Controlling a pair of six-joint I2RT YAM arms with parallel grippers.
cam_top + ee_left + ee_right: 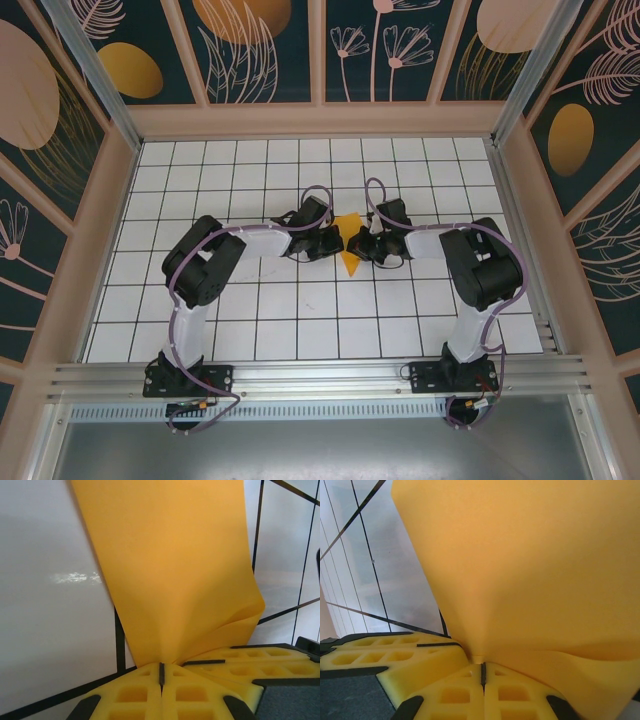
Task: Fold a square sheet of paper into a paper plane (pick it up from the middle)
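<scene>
The two black arms reached toward each other over the white gridded table (250, 330), and the left gripper (335, 243) and the right gripper (362, 245) met close together near the middle of it. Between them was the orange-yellow paper (349, 228). From above it looked like a pointed shape, with a wider part on the far side and a narrow tip on the near side. In the left wrist view, the yellow foam pads (130, 695) of the left gripper were pressed together, and an edge of the paper was pinched in the thin seam between them. From there the paper spread away as a wide, smooth surface, and it curved softly on the right side. Just to the right of these pads, other yellow pads (250, 657) lay almost touching them. In the right wrist view, the pads (452, 695) of the right gripper were also pressed together on the paper, which came out of their seam and opened like a fan with a soft bend at the right. So each claw pinched the same paper at nearly the same place. Whether the near tip of the paper touched the table could not be told. Decorated wall panels (260, 50) with orange ovals stood around the table.
</scene>
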